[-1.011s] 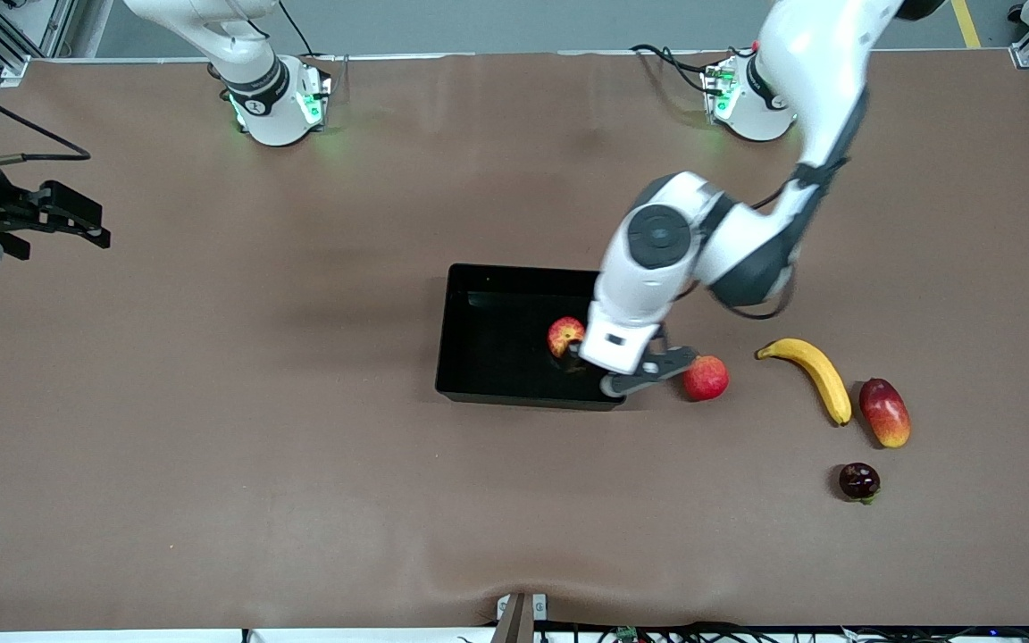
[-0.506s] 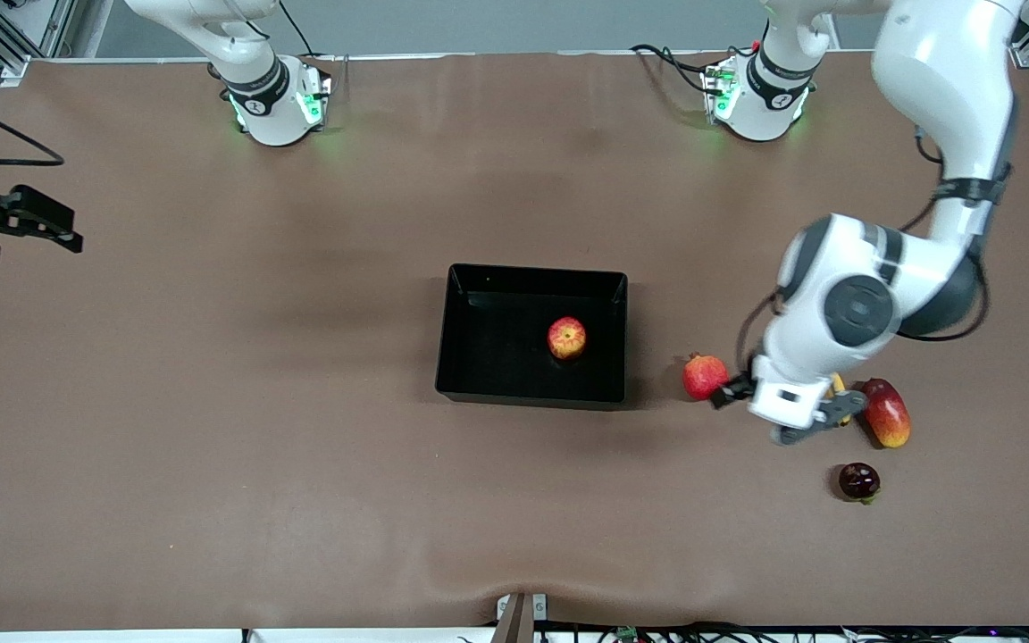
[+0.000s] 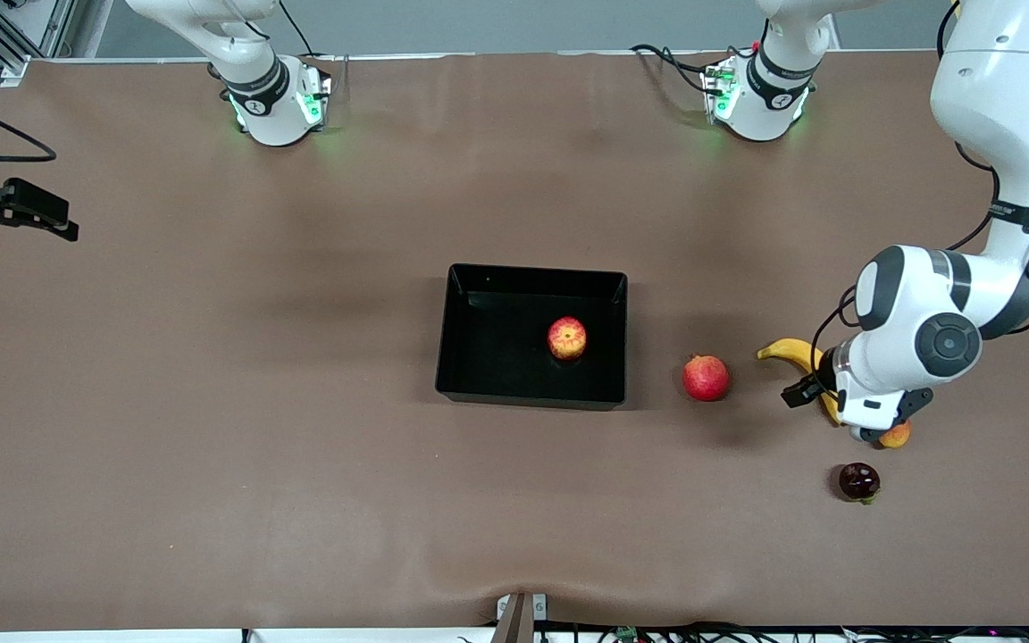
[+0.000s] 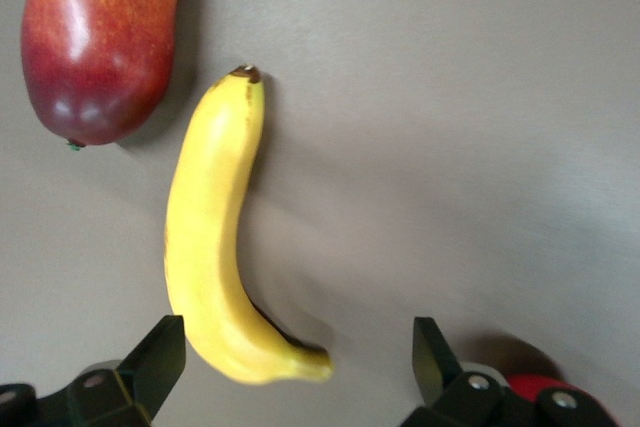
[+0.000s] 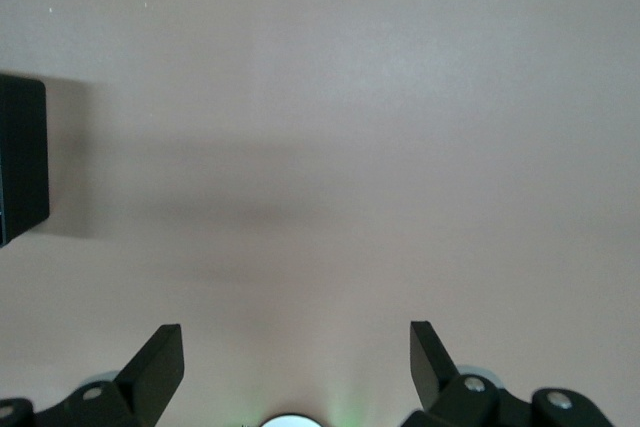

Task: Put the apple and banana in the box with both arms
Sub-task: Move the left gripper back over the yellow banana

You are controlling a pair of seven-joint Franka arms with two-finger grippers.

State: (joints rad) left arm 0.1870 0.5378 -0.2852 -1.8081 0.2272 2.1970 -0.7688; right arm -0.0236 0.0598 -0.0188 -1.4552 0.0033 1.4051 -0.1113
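The apple (image 3: pixel 566 338) lies inside the black box (image 3: pixel 488 357) at the middle of the table. The banana (image 3: pixel 784 349) lies toward the left arm's end, partly covered by the left arm. My left gripper (image 3: pixel 836 414) hangs open over it. In the left wrist view the banana (image 4: pixel 205 247) shows whole, its stem end between the spread fingers (image 4: pixel 160 352), untouched. My right gripper (image 3: pixel 54 219) waits open over bare table at the right arm's end. The right wrist view shows that right gripper (image 5: pixel 297 352) empty, with a corner of the box (image 5: pixel 20 157) farther off.
A round red fruit with a crown (image 3: pixel 706 378) sits between the box and the banana. A red-yellow mango (image 4: pixel 95 37) lies beside the banana, mostly under the left arm in the front view. A dark purple fruit (image 3: pixel 859 481) lies nearer the front camera.
The left arm has swung away from the box, leaving the apple inside, and now hovers over the banana. The right gripper has drifted slightly toward the table's edge.
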